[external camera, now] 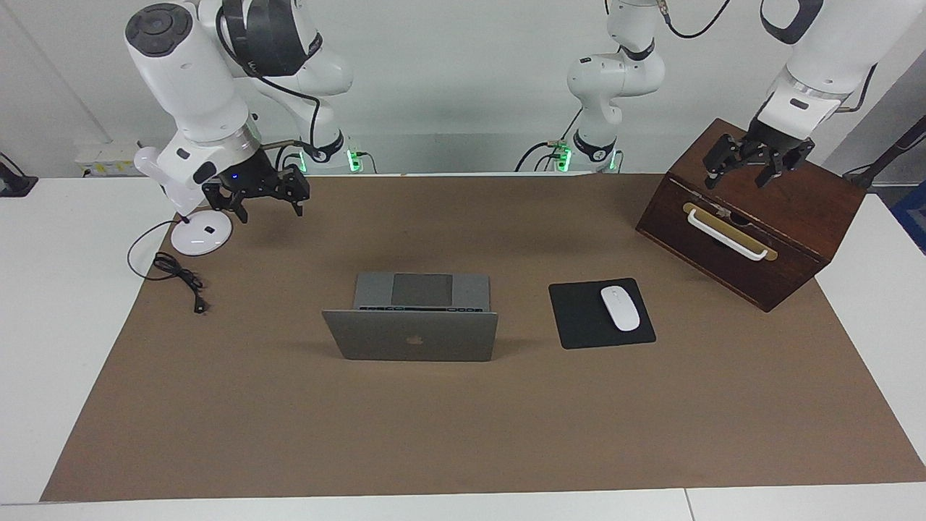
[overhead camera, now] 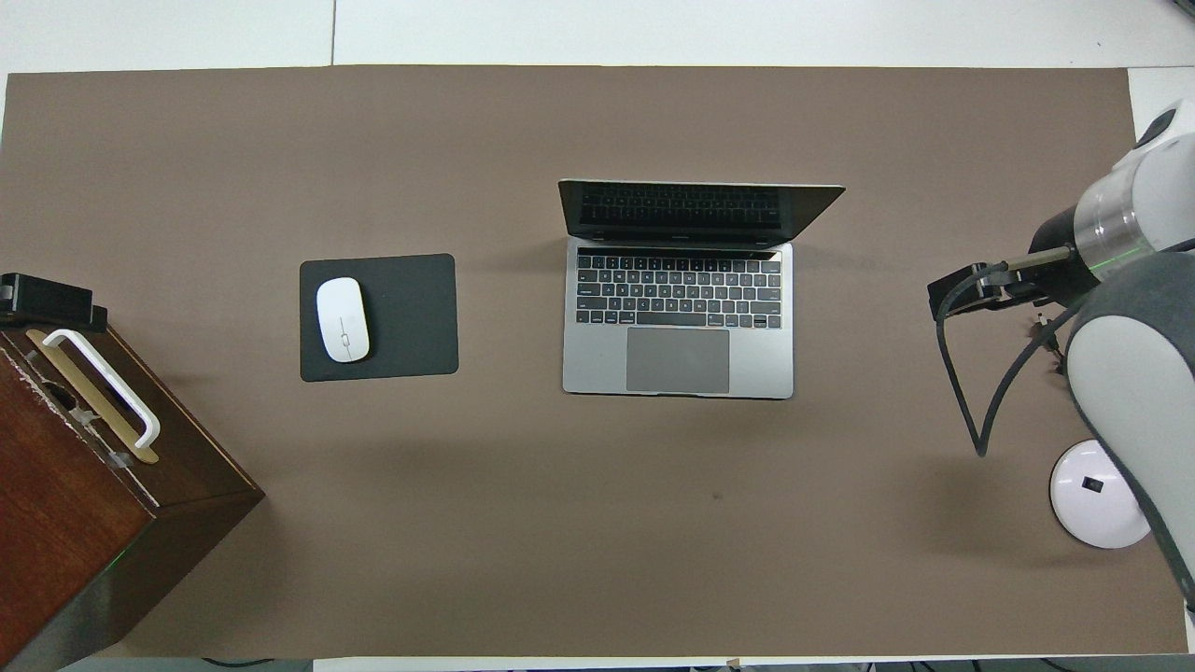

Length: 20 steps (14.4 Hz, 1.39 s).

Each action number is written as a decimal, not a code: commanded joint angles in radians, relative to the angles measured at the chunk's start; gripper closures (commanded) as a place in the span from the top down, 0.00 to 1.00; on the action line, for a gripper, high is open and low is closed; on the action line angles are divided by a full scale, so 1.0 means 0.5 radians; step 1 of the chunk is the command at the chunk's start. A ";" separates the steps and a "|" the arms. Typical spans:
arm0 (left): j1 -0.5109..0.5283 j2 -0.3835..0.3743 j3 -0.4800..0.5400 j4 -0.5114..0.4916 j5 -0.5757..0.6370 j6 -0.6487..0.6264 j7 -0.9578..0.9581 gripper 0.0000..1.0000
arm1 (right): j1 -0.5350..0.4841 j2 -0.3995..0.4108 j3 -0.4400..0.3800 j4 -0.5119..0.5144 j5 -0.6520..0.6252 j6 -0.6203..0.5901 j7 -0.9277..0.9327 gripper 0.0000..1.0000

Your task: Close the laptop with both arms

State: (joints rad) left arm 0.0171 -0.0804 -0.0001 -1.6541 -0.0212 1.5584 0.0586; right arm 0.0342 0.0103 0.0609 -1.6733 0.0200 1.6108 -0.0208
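The silver-grey laptop [external camera: 412, 336] stands open in the middle of the brown mat, its lid with the apple logo upright and its keyboard deck [overhead camera: 677, 327] toward the robots. My right gripper [external camera: 269, 210] hangs open and empty in the air over the mat near the lamp base, well apart from the laptop; it also shows in the overhead view [overhead camera: 962, 291]. My left gripper [external camera: 738, 179] is open and empty over the top of the wooden box; its black tip shows in the overhead view [overhead camera: 47, 303].
A black mouse pad [external camera: 579, 318] with a white mouse [external camera: 620, 307] lies beside the laptop toward the left arm's end. A dark wooden box [external camera: 767, 246] with a white handle stands at that end. A white lamp base [external camera: 201, 233] and a black cable [external camera: 177, 271] lie at the right arm's end.
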 commanded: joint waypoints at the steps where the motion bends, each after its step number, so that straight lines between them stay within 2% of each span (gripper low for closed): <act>1: 0.012 0.001 -0.012 0.004 0.033 0.028 -0.022 1.00 | 0.005 -0.018 0.007 -0.001 -0.034 -0.003 0.023 1.00; 13: 0.012 0.001 -0.012 0.004 0.046 0.031 -0.022 1.00 | 0.005 -0.021 0.001 -0.001 -0.003 0.046 -0.020 1.00; 15: 0.012 0.001 -0.012 0.004 0.046 0.037 -0.022 1.00 | 0.005 -0.027 0.007 0.002 -0.006 0.046 -0.081 0.84; 18: 0.012 -0.002 -0.015 0.004 0.042 0.040 -0.169 1.00 | 0.002 -0.030 0.013 0.018 -0.006 0.052 -0.078 0.84; 19: 0.000 0.001 -0.015 0.004 0.042 0.055 -0.264 0.96 | 0.002 -0.030 0.013 0.018 -0.003 0.073 -0.078 0.84; 20: -0.010 0.001 -0.015 0.004 0.042 0.071 -0.350 0.59 | 0.005 -0.030 0.016 0.018 -0.003 0.076 -0.078 0.84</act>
State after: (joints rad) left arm 0.0174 -0.0803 -0.0022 -1.6540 -0.0201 1.5753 -0.0369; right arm 0.0373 0.0056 0.0657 -1.6606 0.0200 1.6313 -0.0361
